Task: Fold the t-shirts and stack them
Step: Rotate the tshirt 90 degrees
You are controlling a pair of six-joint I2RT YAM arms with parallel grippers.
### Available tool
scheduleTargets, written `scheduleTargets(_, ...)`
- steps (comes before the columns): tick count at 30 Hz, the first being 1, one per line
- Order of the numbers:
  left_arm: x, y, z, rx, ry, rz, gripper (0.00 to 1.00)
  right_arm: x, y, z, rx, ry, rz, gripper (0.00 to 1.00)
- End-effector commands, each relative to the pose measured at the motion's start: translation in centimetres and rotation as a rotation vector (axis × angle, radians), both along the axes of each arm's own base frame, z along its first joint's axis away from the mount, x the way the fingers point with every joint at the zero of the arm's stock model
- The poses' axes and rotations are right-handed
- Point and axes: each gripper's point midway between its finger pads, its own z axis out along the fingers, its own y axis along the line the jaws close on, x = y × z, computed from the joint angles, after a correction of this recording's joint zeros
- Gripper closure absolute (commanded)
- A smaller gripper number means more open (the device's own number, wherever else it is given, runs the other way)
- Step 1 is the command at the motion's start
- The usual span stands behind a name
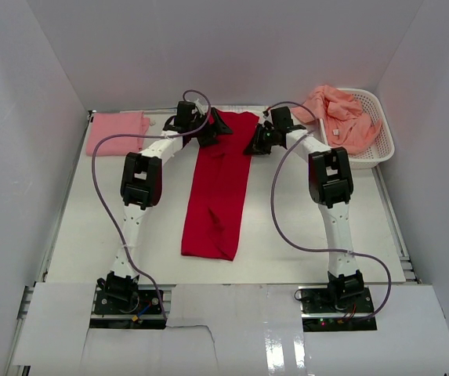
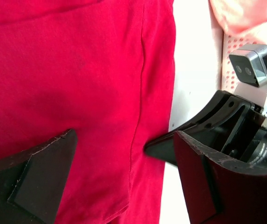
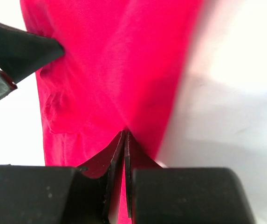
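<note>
The bright red t-shirt [image 1: 218,184] lies as a long narrow strip down the middle of the table. It fills the left wrist view [image 2: 77,79] and the right wrist view [image 3: 114,60]. My left gripper [image 1: 218,125] hovers open over the strip's far left corner, its fingers [image 2: 35,179] wide apart with cloth and a right fingertip between them. My right gripper [image 1: 254,143] is shut on the strip's right edge near the far end, pinching a fold of red cloth [image 3: 125,136]. A folded light pink t-shirt [image 1: 118,131] lies at the far left. Salmon-orange t-shirts [image 1: 338,116] are heaped in the basket.
The white latticed basket [image 1: 379,149] stands at the far right corner, its wall showing in the left wrist view [image 2: 230,49]. White walls close in the table on three sides. The two grippers are close together, a right finger [image 2: 163,145] poking into the left gripper's span.
</note>
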Motion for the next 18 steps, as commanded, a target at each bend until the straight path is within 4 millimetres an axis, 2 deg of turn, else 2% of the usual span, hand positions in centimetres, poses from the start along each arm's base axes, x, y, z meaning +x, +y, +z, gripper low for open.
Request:
scheduleTargets(1, 1.0, 2.5, -2.6, 0.059, 0.062, 0.065, 0.03, 1.3, -2.2, -0.9, -0.052, 0.017, -0.026, 0.91)
scheduleTargets(3, 1.2, 2.7, -2.5, 0.061, 0.056, 0.072, 0.02, 1.9, -3.0, -1.1, -0.055, 0.018, -0.035, 0.91)
scheduleTargets(8, 1.3, 2.5, -2.3, 0.047, 0.056, 0.074, 0.02, 3.1, -3.1, -0.3, -0.031, -0.006, -0.030, 0.87)
scheduleTargets(12, 1.1, 2.2, -1.8, 0.023, 0.058, 0.068, 0.02, 3.4, -2.3, 1.5, 0.019, -0.043, -0.001, 0.77)
scheduleTargets(14, 1.3, 2.1, -0.5, 0.013, 0.038, 0.065, 0.02, 2.9, -2.1, 3.2, 0.045, -0.060, 0.017, 0.73)
scheduleTargets(16, 1.4, 2.0, 1.2, 0.007, 0.008, 0.060, 0.02, 2.2, -1.7, 4.7, 0.047, -0.100, 0.042, 0.64)
scheduleTargets(17, 1.6, 2.1, 3.4, 0.002, -0.024, 0.060, 0.02, 1.3, -1.8, 6.2, 0.034, -0.118, 0.044, 0.55)
scheduleTargets(18, 1.7, 2.1, 4.7, -0.001, -0.043, 0.061, 0.02, 0.7, -1.8, 6.9, 0.022, -0.131, 0.050, 0.50)
